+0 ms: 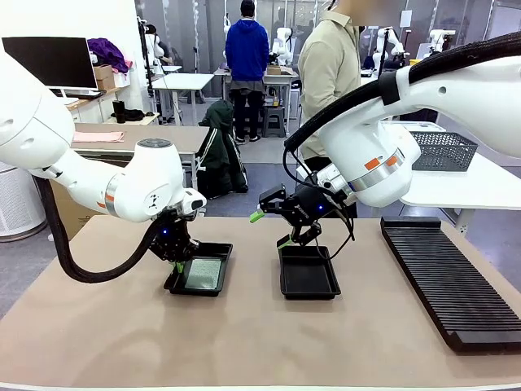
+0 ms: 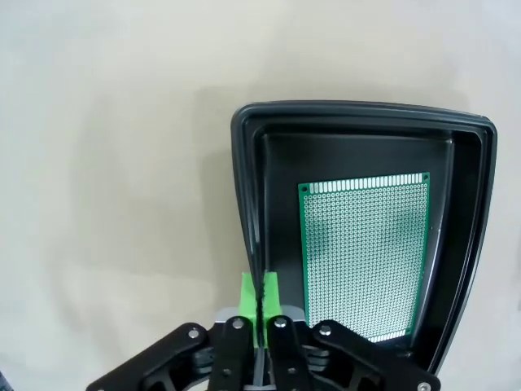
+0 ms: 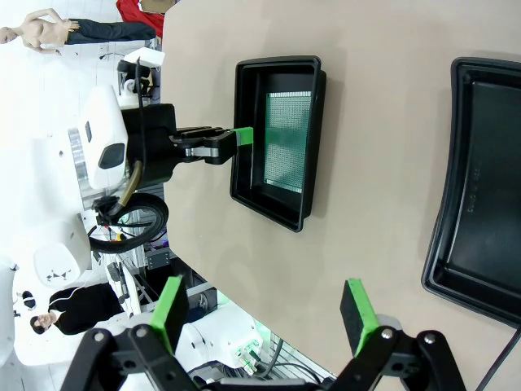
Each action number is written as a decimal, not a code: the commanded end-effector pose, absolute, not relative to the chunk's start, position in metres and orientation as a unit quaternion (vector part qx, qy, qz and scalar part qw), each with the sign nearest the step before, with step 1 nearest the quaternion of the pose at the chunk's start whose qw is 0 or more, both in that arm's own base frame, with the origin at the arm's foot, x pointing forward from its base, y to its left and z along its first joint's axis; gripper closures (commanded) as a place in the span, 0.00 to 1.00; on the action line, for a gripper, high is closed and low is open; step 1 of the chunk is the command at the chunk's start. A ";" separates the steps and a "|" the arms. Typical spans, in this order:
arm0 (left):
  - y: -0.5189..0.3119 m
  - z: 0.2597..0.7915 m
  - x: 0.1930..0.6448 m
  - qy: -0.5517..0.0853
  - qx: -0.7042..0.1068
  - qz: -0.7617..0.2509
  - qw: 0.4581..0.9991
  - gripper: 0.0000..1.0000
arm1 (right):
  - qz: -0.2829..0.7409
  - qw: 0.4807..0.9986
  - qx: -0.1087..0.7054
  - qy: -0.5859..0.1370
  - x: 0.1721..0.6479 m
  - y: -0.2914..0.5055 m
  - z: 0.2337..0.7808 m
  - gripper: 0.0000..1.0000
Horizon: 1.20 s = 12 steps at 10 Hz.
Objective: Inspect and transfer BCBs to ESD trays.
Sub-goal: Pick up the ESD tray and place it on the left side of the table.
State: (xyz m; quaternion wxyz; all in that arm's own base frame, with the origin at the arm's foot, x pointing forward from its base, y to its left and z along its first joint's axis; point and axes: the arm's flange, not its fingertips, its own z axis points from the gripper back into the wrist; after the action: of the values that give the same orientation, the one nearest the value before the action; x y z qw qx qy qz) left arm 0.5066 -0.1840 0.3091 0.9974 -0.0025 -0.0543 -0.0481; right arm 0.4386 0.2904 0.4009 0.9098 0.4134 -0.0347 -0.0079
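on the table's [image 1: 244,342] left side, the left pincer [image 2: 260,290] pinches the rim of a tray [image 2: 241,187] holding one board [image 2: 366,252]. the right pincer [image 3: 262,305] hangs spread above the empty tray [image 1: 309,273]. this looks like the inspection step. the next move calls for a steady lift or tilt that keeps the board from sliding.

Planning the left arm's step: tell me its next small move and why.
Probably lift slowly, keeping the tray level. The left gripper has its jaws shut on one rim of the tray, and the BCB lies flat on its floor, so a tilt could slide it.
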 end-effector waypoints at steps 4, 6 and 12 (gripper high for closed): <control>-0.184 0.309 0.507 -0.054 -0.003 -0.048 0.997 1.00 | -0.016 0.910 0.412 -0.037 0.438 0.291 0.401 0.00; -0.184 0.309 0.507 -0.054 -0.003 -0.048 0.997 1.00 | -0.016 0.910 0.412 -0.037 0.438 0.291 0.401 0.00; -0.184 0.309 0.507 -0.054 -0.003 -0.048 0.997 1.00 | -0.016 0.910 0.412 -0.037 0.438 0.291 0.401 0.00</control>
State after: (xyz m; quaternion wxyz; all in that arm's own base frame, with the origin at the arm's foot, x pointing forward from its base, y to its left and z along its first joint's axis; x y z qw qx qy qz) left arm 0.5067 -0.1839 0.3093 0.9975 -0.0044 -0.0538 -0.0461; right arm 0.4386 0.2904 0.4009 0.9098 0.4134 -0.0347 -0.0079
